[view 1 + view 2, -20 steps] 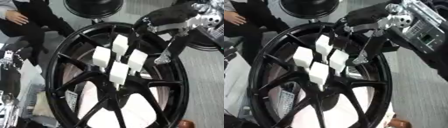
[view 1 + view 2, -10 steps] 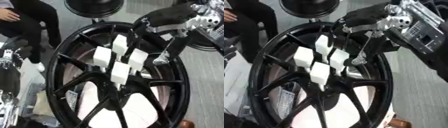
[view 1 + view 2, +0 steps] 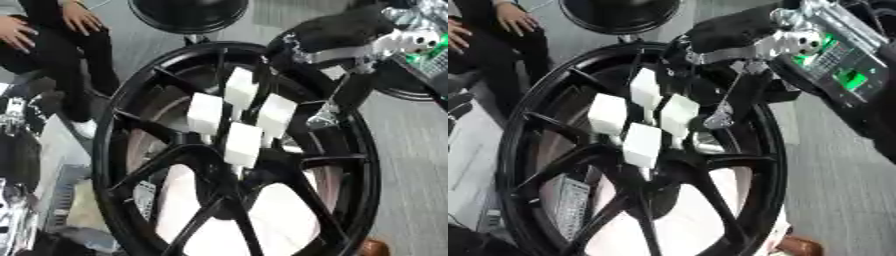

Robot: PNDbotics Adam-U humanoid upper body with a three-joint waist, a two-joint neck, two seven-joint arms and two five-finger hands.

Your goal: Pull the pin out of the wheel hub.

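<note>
The black wheel hub (image 3: 131,120) stands tilted and fills most of both views. At its centre stick out several pins with white block heads (image 3: 243,144). My right hand (image 3: 737,27), black with silver parts, comes in from the upper right and hangs over the hub's upper right rim. One long finger (image 3: 721,116) points down to the left, its silver tip right beside the right-hand white block (image 3: 677,114). I see no finger curled round a block. Parts of my left arm (image 3: 12,112) show at the left edge, the hand itself unclear.
A second dark wheel (image 3: 188,12) lies beyond the hub at the top. A person sits at the top left, hands (image 3: 83,17) on their knees. A circuit board with green lights (image 3: 837,60) rides on my right forearm. A brown thing (image 3: 794,245) sits at the bottom right.
The wheel hub has turned slightly counterclockwise. The person at the top left has moved their legs. My right hand stays at the hub's upper right, its finger still beside the right block.
</note>
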